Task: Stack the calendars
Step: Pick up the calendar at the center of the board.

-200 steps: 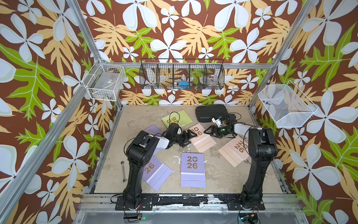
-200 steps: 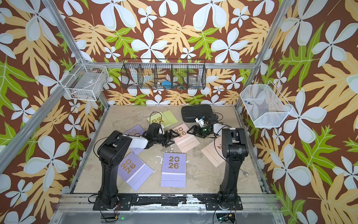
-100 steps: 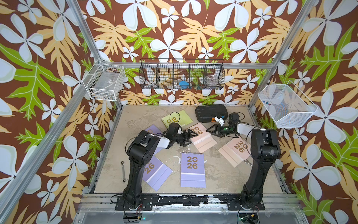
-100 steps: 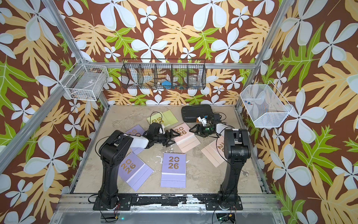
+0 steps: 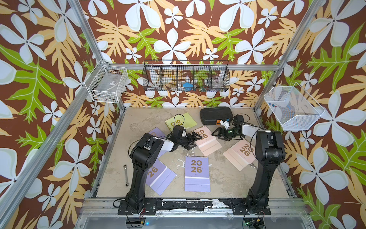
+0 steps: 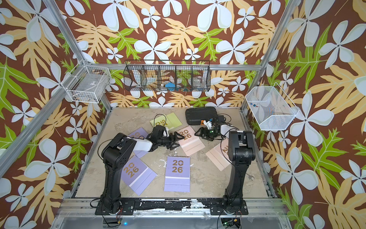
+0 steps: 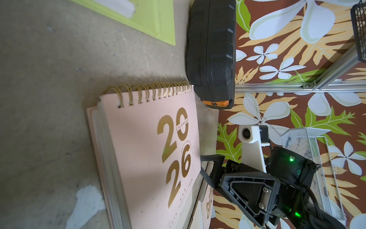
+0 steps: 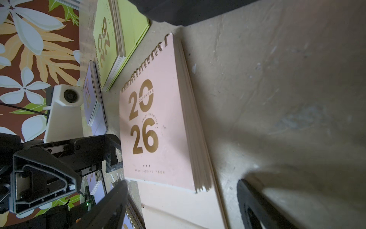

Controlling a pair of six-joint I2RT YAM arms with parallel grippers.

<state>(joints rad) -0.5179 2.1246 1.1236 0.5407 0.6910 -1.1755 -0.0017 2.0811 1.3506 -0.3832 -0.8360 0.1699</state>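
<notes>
No stack yet: all six calendars point(image 5: 196, 174) are lying singly on the counter point(image 5: 142, 126). Wide open and empty, left fingers point(image 5: 196, 135) and right fingers point(image 5: 215, 133) are flanking the middle pink calendar point(image 5: 208, 141).

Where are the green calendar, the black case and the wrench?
lime green calendar point(image 5: 189, 120), in a top view, on its plain cover.
black case point(image 5: 215, 115), in a top view, on its lid.
wrench point(image 5: 126, 175), in a top view, on its shaft.

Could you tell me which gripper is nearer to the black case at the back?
Right. The right gripper is just in front of the black case, near its orange latch; the left gripper is farther off, across the pink calendar between them.
</notes>
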